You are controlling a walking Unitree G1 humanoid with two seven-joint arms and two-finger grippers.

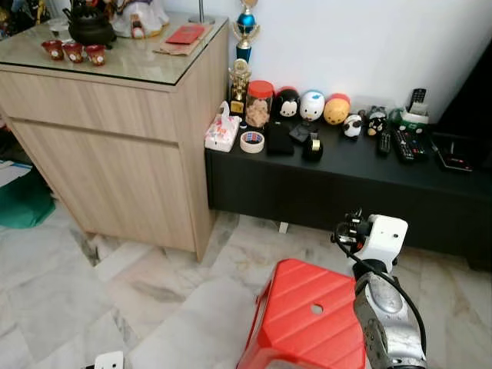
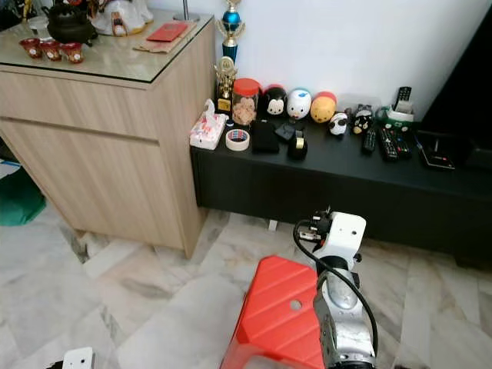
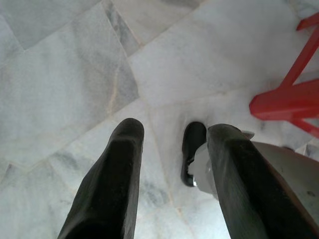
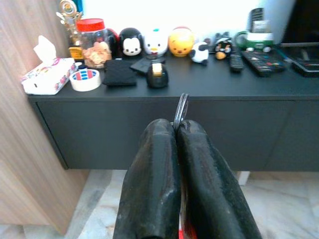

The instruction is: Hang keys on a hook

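- Right gripper [image 4: 177, 130] w/ two black fingers pressed together, pinching a thin metal key ring [image 4: 180, 110] — ring pokes up from between the fingertips, edge-on.
- Right arm is raised in front of the robot, over the red plastic stool [image 1: 307, 323], facing the low black cabinet [image 4: 164, 119].
- Cabinet top holds a white tissue box [image 4: 47, 75], roll of tape [image 4: 85, 79], red-lidded jar [image 4: 93, 42], round character toys, black remotes [image 1: 403, 144].
- Light wood sideboard w/ glass top [image 1: 115, 146] stands just beside the cabinet, on robot's left.
- Left gripper [image 3: 172, 144] hangs low, fingers spread apart, nothing between them — grey marble floor [image 3: 75, 74] below.
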